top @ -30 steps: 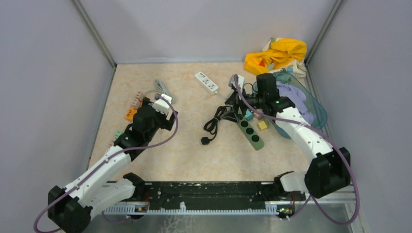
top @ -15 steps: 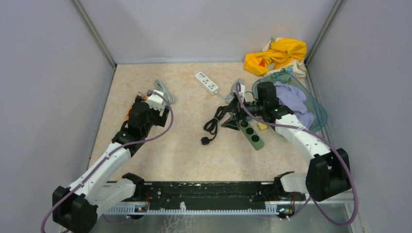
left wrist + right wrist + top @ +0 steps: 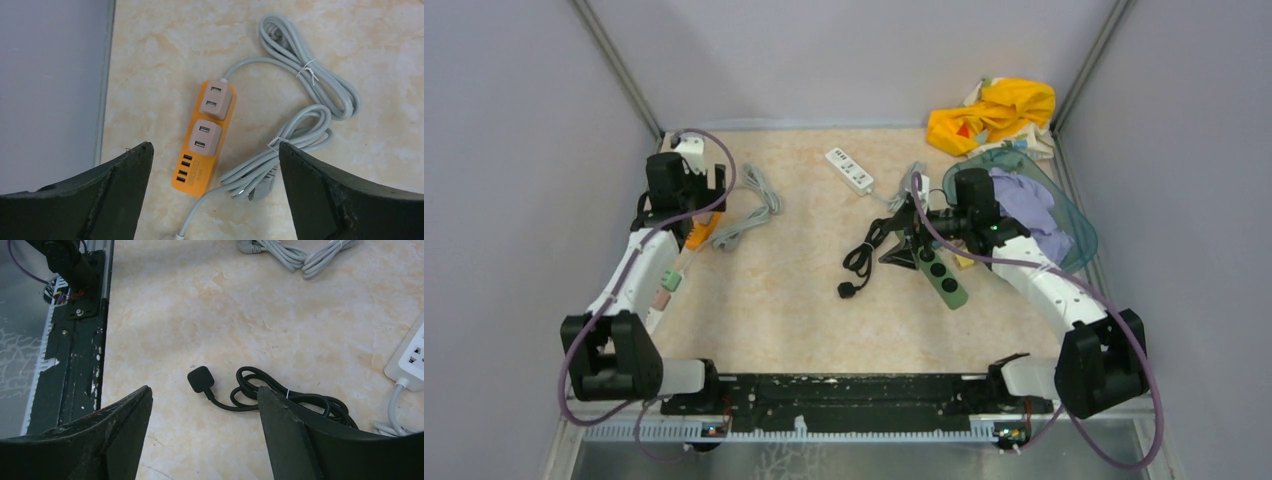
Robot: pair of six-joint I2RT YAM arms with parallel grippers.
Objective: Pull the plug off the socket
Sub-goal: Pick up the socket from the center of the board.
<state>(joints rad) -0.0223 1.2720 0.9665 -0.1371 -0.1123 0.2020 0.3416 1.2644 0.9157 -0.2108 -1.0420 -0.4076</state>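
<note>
From the left wrist, the left claw [image 3: 214,145] is spread wide with nothing in it. Directly beneath its gap lies the orange power strip [image 3: 196,176], a smooth plastic bar with a row of small USB slots at one end. Two beige plugs [image 3: 216,97], squarish blocks with rounded corners, appear seated in its sockets. The pull therefore looks not yet begun: the claw would have to drop, pinch one block and lift it while the strip stays down. Grey cables [image 3: 305,65], round and rubbery, are coiled in loops and cinched with thin ties. They lie off to the claw's right on the tabletop [image 3: 165,45], which has a glossy, marbled cream finish.

From the right wrist, the right claw [image 3: 204,389] also stands apart, holding nothing. A black plug [image 3: 200,377] lies loose just beyond its gap, and its matte black cord [image 3: 280,400] curls away to the right. A white power strip [image 3: 407,357] shows at the far right edge.

From above, the right claw sits just beside a green power strip [image 3: 944,275], a long bar with round dark sockets, none visibly occupied. The left claw hangs over the orange power strip at the far left, well apart from the right claw. Most likely the beige plugs are the job that remains.
</note>
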